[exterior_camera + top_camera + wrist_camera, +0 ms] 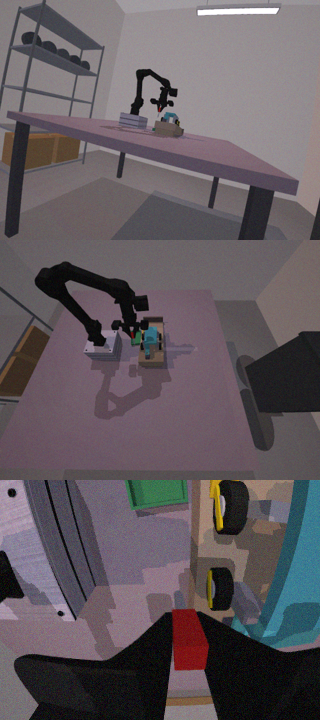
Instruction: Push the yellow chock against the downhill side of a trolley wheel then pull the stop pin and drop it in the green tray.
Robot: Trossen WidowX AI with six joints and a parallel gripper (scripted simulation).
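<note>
Pink tabletop (180, 407) (160, 144) | claw (133, 334) (159, 109) (183, 618) nearly closed | grips red-headed stop pin (133, 335) (159, 110) (190, 645)

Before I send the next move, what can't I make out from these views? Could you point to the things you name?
- Chock against the wheel: in the top view, the trolley (151, 333) (170, 114) (302, 575) and low resolution obscure any contact.
- Tray (136, 342) (153, 129) (157, 495): its far part is cut off by the wrist view's upper edge; the ramp (152, 362) (168, 128) (200, 545) hides most of it in the exterior view.
- Pin (133, 335) (159, 110) (190, 640): its tip is too small to place over the tray, top view.
</note>
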